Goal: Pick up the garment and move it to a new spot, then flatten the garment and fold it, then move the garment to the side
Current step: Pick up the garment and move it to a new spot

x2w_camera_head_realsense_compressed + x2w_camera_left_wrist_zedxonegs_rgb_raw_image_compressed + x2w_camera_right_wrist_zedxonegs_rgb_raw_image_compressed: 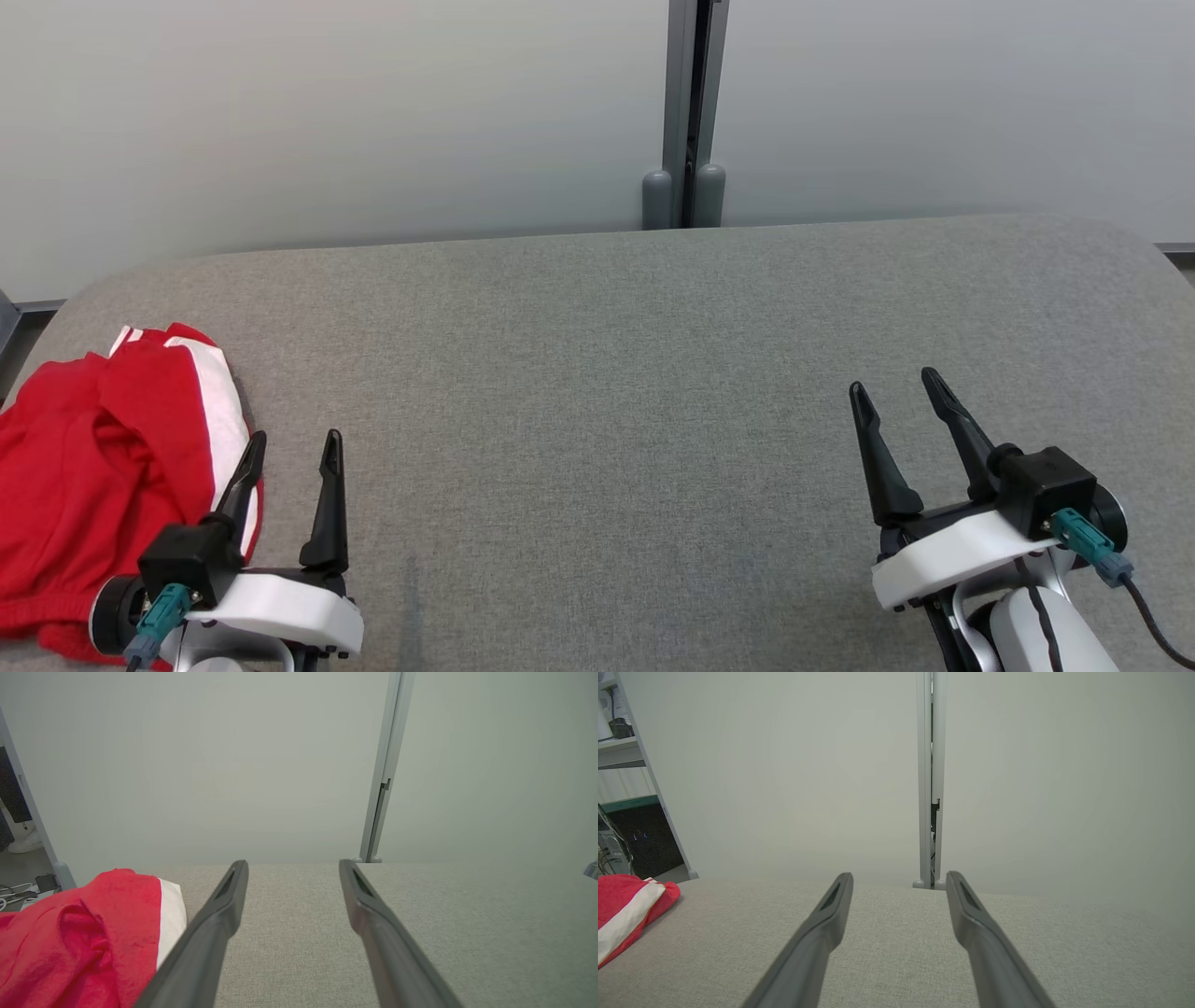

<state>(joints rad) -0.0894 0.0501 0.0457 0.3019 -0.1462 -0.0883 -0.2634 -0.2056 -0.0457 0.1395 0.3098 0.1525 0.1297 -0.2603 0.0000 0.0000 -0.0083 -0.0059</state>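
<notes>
At the near edge of the grey desk (597, 373), both pincers point their fingers away from the robot. The left pincer (295, 439) is spread wide and empty, and so is the right pincer (893, 381). Just beside the left pincer's outer finger, at the desk's left end, lies the garment (103, 448), red with a white stripe, crumpled. Whether finger and cloth touch, I cannot tell. Beyond the desk stands a pale wall (327, 121) with a grey post (686, 112).

A wide table (597, 373) covered in grey woven fabric, rounded at its far corners, stands against pale frosted panels (327, 121) joined by a grey metal post (686, 112). Off to the left are a shelf (619, 746) and loose cables (10, 889). The light is soft and even.
</notes>
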